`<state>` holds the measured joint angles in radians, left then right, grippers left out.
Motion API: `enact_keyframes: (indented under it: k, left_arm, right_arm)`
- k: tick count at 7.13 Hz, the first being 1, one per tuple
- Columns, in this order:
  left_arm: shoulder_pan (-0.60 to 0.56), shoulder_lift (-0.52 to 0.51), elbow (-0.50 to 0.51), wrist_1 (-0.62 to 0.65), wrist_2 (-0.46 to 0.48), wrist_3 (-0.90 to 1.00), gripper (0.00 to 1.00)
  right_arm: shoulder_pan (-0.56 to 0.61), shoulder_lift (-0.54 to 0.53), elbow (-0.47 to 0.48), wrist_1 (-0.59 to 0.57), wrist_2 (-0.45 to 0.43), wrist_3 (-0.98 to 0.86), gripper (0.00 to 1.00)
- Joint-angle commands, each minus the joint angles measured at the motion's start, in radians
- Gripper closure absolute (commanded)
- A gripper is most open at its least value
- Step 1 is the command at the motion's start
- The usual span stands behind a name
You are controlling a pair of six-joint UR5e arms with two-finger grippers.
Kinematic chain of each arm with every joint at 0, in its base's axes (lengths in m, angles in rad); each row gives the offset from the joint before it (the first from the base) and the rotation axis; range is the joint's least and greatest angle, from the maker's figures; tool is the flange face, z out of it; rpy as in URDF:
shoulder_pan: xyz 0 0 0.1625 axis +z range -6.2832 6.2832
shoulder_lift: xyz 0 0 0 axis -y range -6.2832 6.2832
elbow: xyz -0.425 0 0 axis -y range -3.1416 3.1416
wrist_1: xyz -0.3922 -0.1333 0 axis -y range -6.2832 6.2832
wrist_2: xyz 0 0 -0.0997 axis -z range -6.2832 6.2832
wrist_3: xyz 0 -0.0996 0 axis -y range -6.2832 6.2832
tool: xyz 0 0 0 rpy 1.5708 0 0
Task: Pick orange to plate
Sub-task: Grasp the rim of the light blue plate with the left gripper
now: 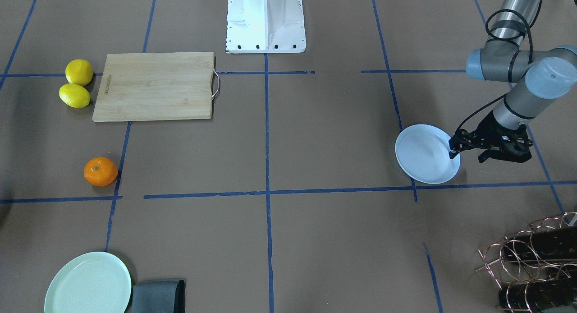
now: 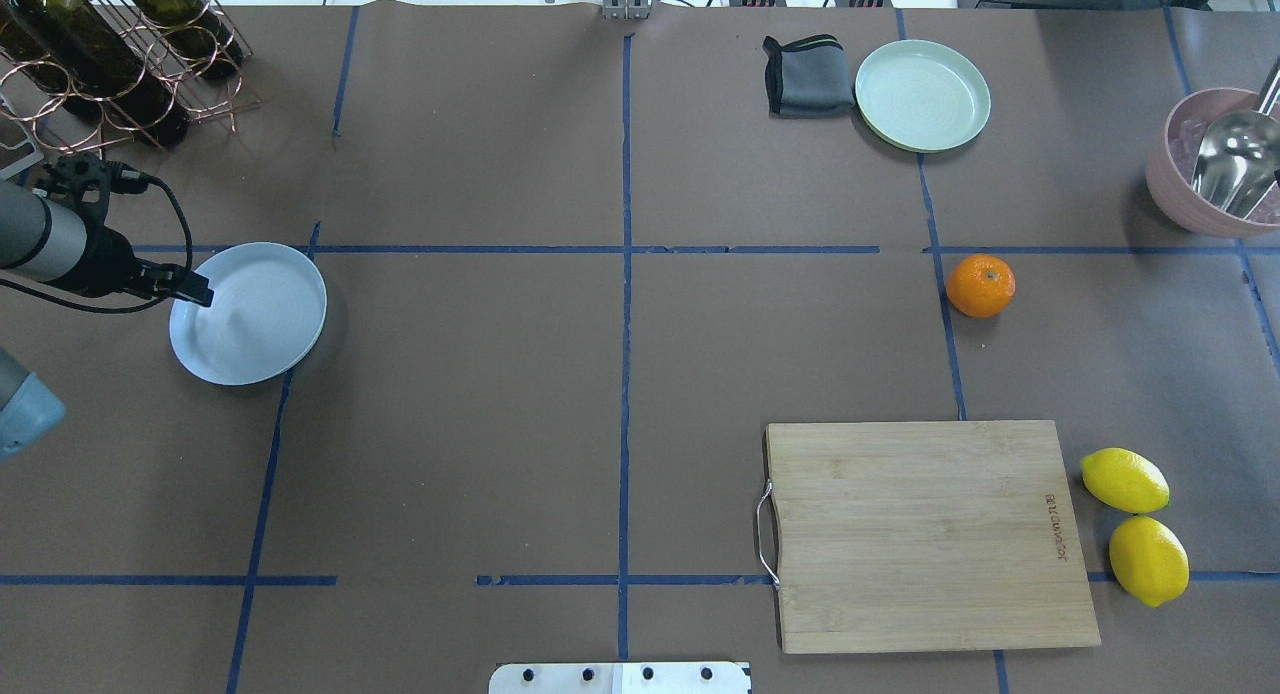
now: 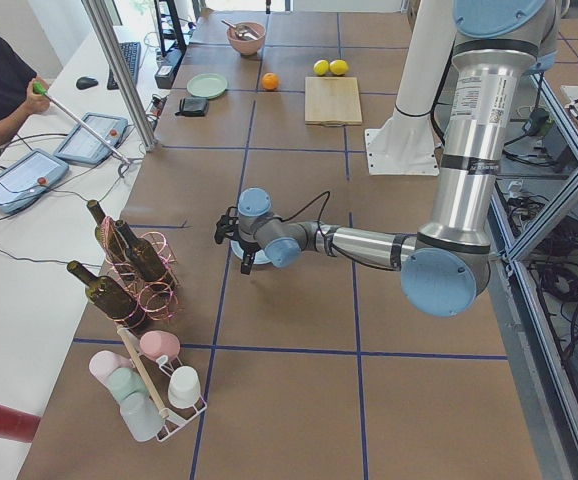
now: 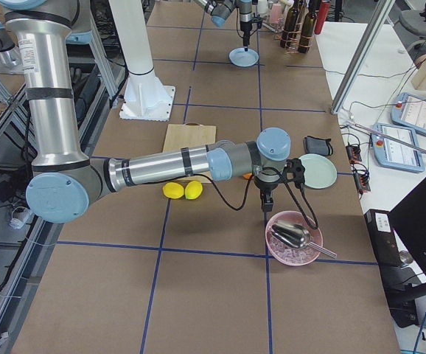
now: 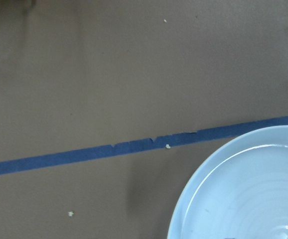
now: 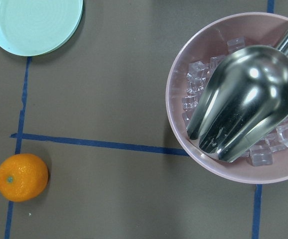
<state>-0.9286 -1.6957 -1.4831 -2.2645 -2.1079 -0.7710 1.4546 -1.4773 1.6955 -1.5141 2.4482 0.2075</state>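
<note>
The orange (image 2: 980, 285) lies on the brown table, right of centre in the overhead view, and shows at the lower left of the right wrist view (image 6: 22, 177). The pale bluish-white plate (image 2: 255, 314) rests far off on the table's left side. My left gripper (image 2: 198, 296) points down at the plate's outer rim (image 1: 454, 162), its fingers wide open and just starting to close. My right gripper (image 4: 266, 205) appears only in the exterior right view, hanging between the orange and a pink bowl; whether it is open or shut I cannot tell.
A pale green plate (image 2: 922, 94) and a folded grey cloth (image 2: 805, 74) lie beyond the orange. A pink bowl (image 2: 1170, 184) holds ice and a metal scoop. A wooden cutting board (image 2: 925, 534) and two lemons (image 2: 1125, 479) sit nearer the robot. A bottle rack (image 2: 110, 54) stands far left.
</note>
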Motion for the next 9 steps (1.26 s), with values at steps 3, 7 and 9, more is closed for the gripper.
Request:
enact_keyframes:
  k: [3, 7, 9]
  left_arm:
    - [0.03, -0.001, 0.012, -0.012, 0.014, 0.002, 0.62]
    - [0.024, 0.016, -0.034, -0.012, 0.002, 0.006, 0.9]
    - [0.01, 0.019, -0.081, -0.003, -0.03, 0.004, 1.0]
  right_arm:
    - [-0.01, 0.003, 0.01, 0.002, 0.002, 0.027, 0.0]
    - [-0.01, 0.003, 0.023, 0.0, 0.003, 0.032, 0.0]
    - [-0.01, 0.005, 0.023, 0.002, 0.003, 0.032, 0.0]
